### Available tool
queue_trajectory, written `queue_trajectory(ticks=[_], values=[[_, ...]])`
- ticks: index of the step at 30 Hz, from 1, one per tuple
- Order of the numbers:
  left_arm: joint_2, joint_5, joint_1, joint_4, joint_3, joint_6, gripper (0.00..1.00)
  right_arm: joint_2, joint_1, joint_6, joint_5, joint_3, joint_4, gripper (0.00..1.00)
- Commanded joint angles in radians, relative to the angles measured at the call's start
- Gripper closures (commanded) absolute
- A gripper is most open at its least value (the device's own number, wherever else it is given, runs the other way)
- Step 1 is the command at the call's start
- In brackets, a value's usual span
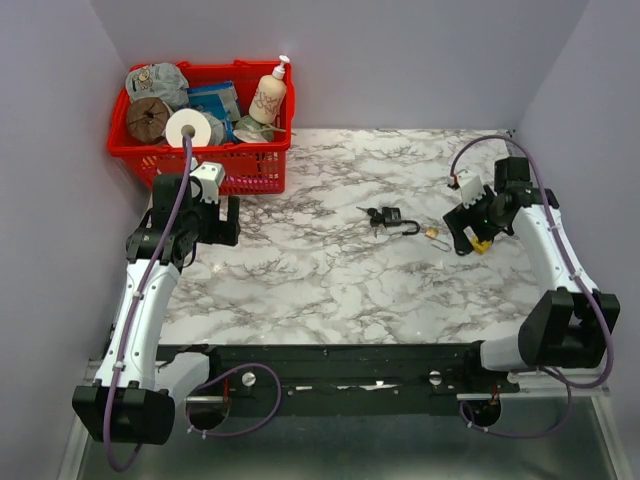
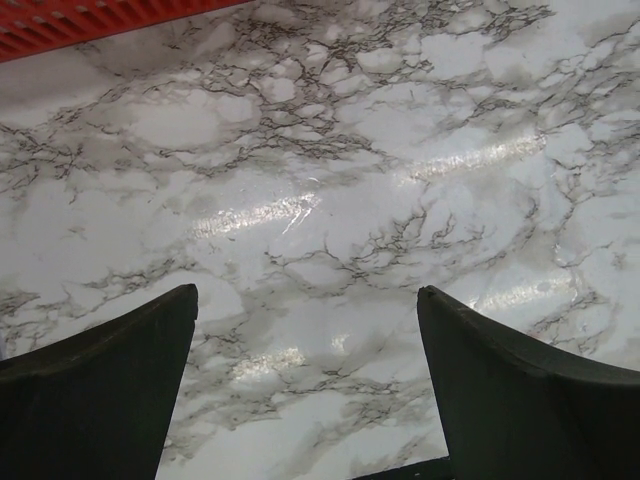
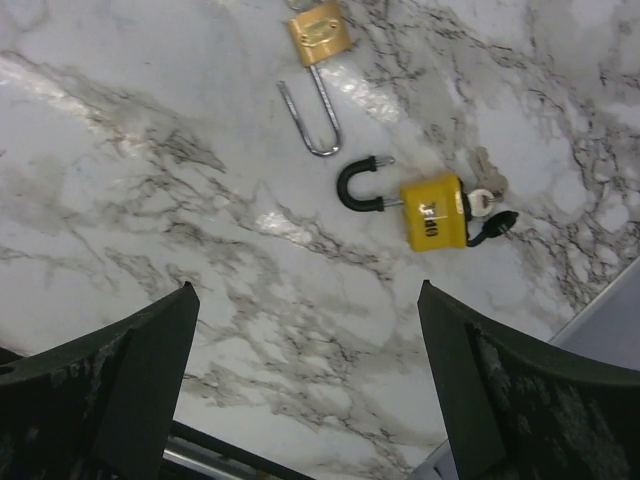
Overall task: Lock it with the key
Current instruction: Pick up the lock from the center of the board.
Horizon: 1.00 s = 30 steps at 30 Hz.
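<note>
Approach step, nothing gripped yet. My right gripper (image 3: 305,300) is spread wide and hovers over the marble, w/ the yellow padlock (image 3: 432,212) right of centre in my wrist view, just above my right finger. Its key (image 3: 483,198) looks seated in the body, and the black shackle (image 3: 358,185) seems popped on one leg (can't be sure at this res). So next, I reckon: steady the body, press the shackle home, turn the key. That prob. needs both hands. My left gripper (image 2: 305,300) is spread too and empty, over bare marble, w/ the red basket (image 2: 90,25) at the upper left of its frame.

Room: the brass padlock (image 3: 320,30) lies top centre, apart from the yellow one. The table edge (image 3: 600,340) sits near at lower right, so little slack on that side. The black padlock (image 1: 388,217) lies mid-table in the top view, w/ open marble towards my left arm.
</note>
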<state>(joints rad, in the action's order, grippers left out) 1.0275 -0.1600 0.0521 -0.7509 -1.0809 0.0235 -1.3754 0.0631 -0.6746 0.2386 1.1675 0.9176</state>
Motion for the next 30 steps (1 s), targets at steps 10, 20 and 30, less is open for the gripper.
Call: queue_trajectory(ticks=[10,20,30], values=[[-0.03,-0.177,-0.001,0.024,-0.017,0.036,0.01,-0.332,0.13,-0.201,-0.105,0.221,0.024,0.02],[-0.034,-0.194,0.0,0.031,-0.033,0.016,0.01,-0.438,0.182,-0.263,-0.108,0.216,-0.016,0.07],[-0.015,-0.199,0.0,0.041,-0.053,0.0,0.01,-0.482,0.185,-0.281,-0.104,0.187,-0.072,0.14]])
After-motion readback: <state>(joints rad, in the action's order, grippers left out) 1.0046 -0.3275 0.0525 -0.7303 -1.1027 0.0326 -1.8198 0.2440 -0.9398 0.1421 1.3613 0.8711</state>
